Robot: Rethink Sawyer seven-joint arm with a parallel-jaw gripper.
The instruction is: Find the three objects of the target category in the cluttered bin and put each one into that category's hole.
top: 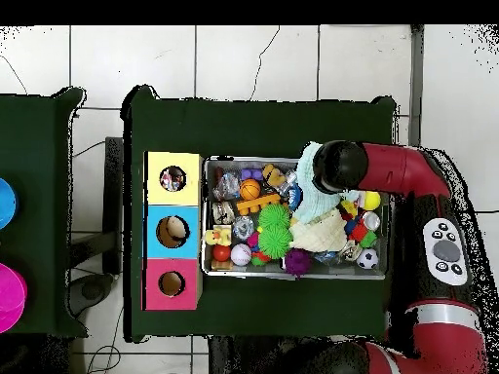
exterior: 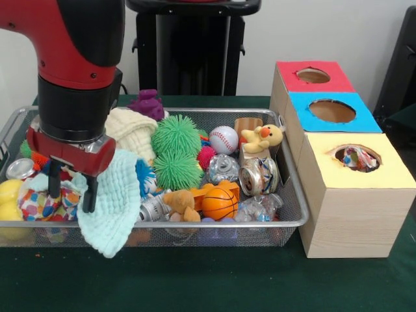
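The wire mesh bin (exterior: pixel 294 214) is full of toys, and it also shows in the overhead view (top: pixel 292 276). A small white cloth with coloured patches (exterior: pixel 39 205) lies at the bin's front left corner. My gripper (exterior: pixel 70 192) is open, with its fingers (exterior: pixel 87 194) down on either side of the top of this cloth. Another printed cloth (exterior: pixel 356 158) sits inside the round hole (exterior: pixel 354 151) in the yellow-topped box, and that hole also shows from above (top: pixel 172 178). In the overhead view the arm's wrist (top: pixel 336 167) hides the gripper.
A mint waffle cloth (exterior: pixel 112 211) hangs over the bin's front rim beside my fingers. A cream waffle cloth (exterior: pixel 131 131) lies behind. Green spiky balls (exterior: pixel 177 153), a baseball (exterior: pixel 223 139), a basketball (exterior: pixel 219 203) and cans (exterior: pixel 257 175) fill the middle. Blue-topped (exterior: pixel 332 111) and red-topped (exterior: pixel 312 76) boxes stand behind the yellow one.
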